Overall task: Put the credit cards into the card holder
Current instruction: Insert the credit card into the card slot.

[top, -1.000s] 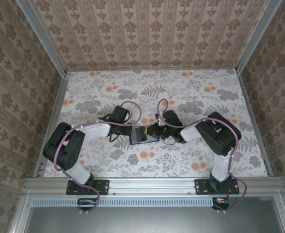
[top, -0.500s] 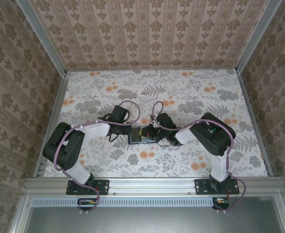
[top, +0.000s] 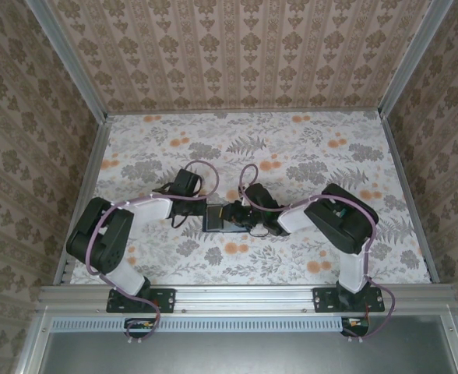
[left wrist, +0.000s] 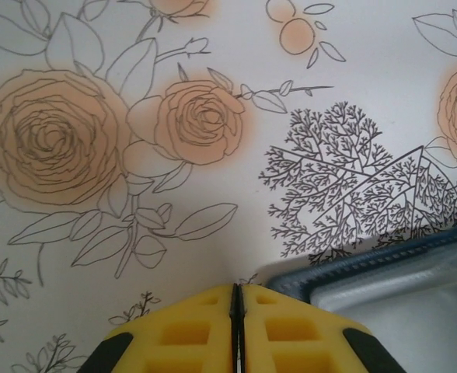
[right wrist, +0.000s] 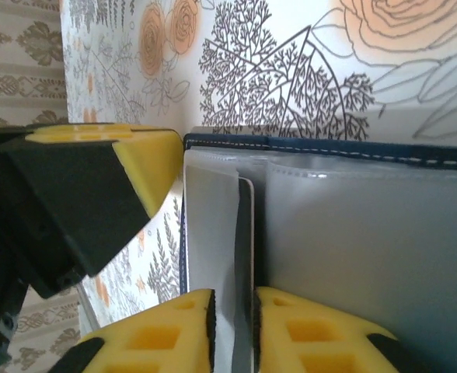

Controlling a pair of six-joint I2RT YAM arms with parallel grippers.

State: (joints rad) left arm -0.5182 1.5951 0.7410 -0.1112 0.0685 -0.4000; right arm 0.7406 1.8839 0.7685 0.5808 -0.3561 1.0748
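The card holder (top: 216, 217) lies open on the flowered table between both arms; its navy rim and greyish inside (right wrist: 353, 233) spread across the right wrist view. My right gripper (right wrist: 234, 294) (top: 240, 216) is slightly open around a thin credit card (right wrist: 244, 233), edge-on with its tip against the holder's inner pocket. At the holder's left edge sits my left gripper (left wrist: 238, 289) (top: 200, 211), its yellow pads pressed together with nothing between them. The holder's stitched corner (left wrist: 384, 268) lies just right of it. No other cards are in view.
The left gripper's yellow finger (right wrist: 135, 155) stands close to the holder's left edge, a short way from the card. Patterned walls enclose the table (top: 307, 156) on three sides, with bare flowered surface behind and to either side.
Both grippers and the card holder have shifted slightly left. The right gripper has advanced with the card over the holder's inside.
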